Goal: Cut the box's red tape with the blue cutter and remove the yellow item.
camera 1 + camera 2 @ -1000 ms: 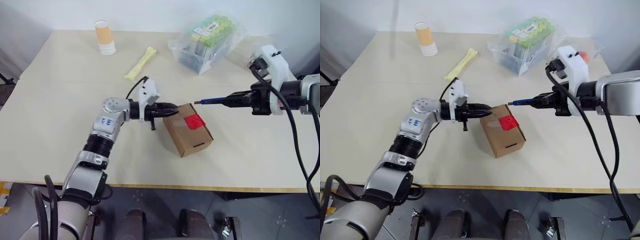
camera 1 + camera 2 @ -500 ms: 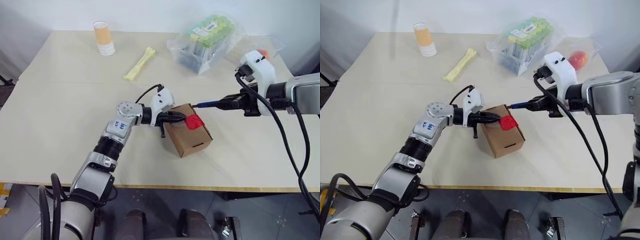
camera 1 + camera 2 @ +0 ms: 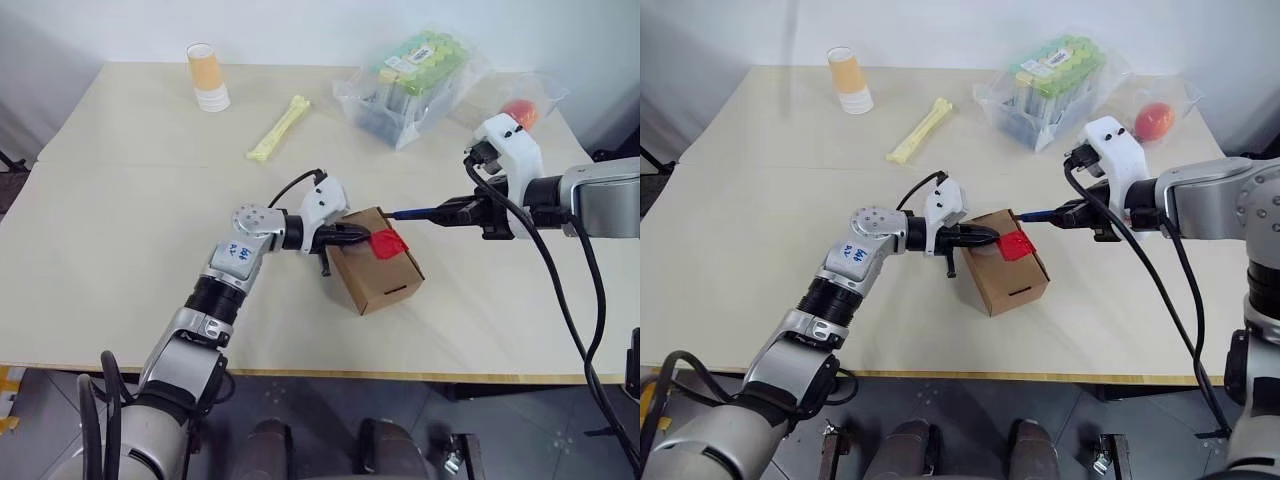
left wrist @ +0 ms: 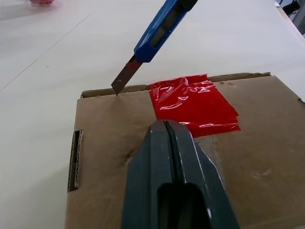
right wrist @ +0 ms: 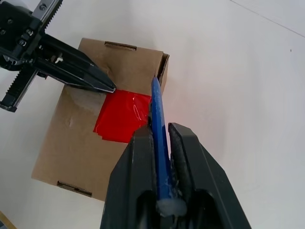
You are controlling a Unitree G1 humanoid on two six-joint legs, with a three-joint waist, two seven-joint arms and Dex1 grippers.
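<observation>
Lab — bagged tube rack [image 3: 415,75].

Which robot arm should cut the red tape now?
The right. Its right gripper is shut on the slim blue cutter, blade at the brown cardboard box edge beside the red tape. The shut left gripper rests on the lid.

Pale beige table [image 3: 120,200] against a white wall [image 3: 300,25], grey floor [image 3: 520,430].

box [image 4: 143,157] near edge cut off behind closed jaws, contents hidden, blue cutter [image 4: 157,31] handle cropped
</observation>
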